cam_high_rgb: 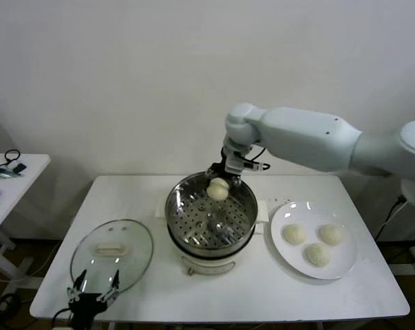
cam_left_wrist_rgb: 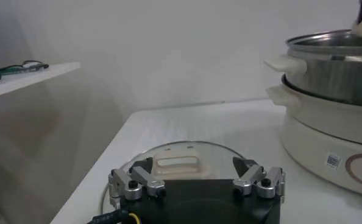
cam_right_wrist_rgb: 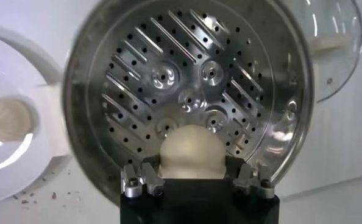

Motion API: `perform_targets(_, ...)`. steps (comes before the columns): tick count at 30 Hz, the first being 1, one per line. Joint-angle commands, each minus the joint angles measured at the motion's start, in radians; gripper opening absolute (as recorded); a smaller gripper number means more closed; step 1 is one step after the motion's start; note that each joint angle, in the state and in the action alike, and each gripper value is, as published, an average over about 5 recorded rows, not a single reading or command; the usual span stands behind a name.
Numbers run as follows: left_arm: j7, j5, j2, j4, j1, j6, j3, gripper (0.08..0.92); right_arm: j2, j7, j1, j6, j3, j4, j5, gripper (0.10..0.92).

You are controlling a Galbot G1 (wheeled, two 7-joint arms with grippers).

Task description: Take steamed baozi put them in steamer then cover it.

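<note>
while right tool (cam_right_wrist_rgb: 191, 178) grips smooth cream baozi (cam_right_wrist_rgb: 191, 151) over steamer (cam_high_rgb: 193, 237) | left tool (cam_left_wrist_rgb: 196, 182) released

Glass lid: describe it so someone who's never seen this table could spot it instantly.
On the white table, go to its front left corner, left of the steamer. The glass lid lies flat there, just ahead of the open left gripper. Unlike the white plate on the right, it is see-through, with a cream bar handle.
</note>
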Motion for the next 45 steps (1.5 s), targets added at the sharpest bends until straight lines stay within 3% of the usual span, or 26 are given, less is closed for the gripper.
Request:
perform_targets(1,0.0,0.0,-0.001,0.003,-0.002,-0.001,0.001,0.823,0.077,0.027,-0.092,0.043,0.033,-0.145,-0.099,0.704)
perform_targets(11,-0.001,0.0,-0.002,0.007,-0.011,-0.001,0.003,0.823,0.11,0.045,-0.123,0.056,0.049,-0.205,-0.106,0.708)
perform_targets(15,-0.002,-0.001,-0.002,0.004,-0.01,-0.001,0.004,0.823,0.111,0.043,-0.113,0.067,0.045,-0.2,-0.083,0.768)
perform_targets(21,-0.002,0.0,-0.004,0.003,-0.009,-0.002,0.007,0.823,0.076,0.032,-0.034,0.064,0.036,-0.144,0.065,0.821)
perform_targets(24,-0.002,0.001,-0.005,0.002,-0.009,0.0,0.01,0.823,0.017,-0.017,0.075,0.023,-0.003,-0.08,0.238,0.822)
perform_targets(28,-0.002,0.006,-0.006,-0.002,-0.007,0.001,0.015,0.823,-0.104,-0.097,0.283,-0.141,-0.157,0.034,0.63,0.823)
perform_targets(30,-0.002,0.008,-0.006,0.0,-0.008,0.001,0.017,0.823,-0.188,-0.121,0.373,-0.263,-0.235,0.086,0.749,0.823)
perform_targets(39,0.0,0.01,-0.009,0.0,-0.018,0.004,0.026,0.823,-0.52,-0.035,0.492,-0.713,-0.525,0.291,0.853,0.823)
perform_targets(45,0.002,0.007,-0.016,-0.015,-0.023,0.009,0.021,0.823,-0.623,0.061,0.347,-0.852,-0.533,0.393,0.795,0.823)
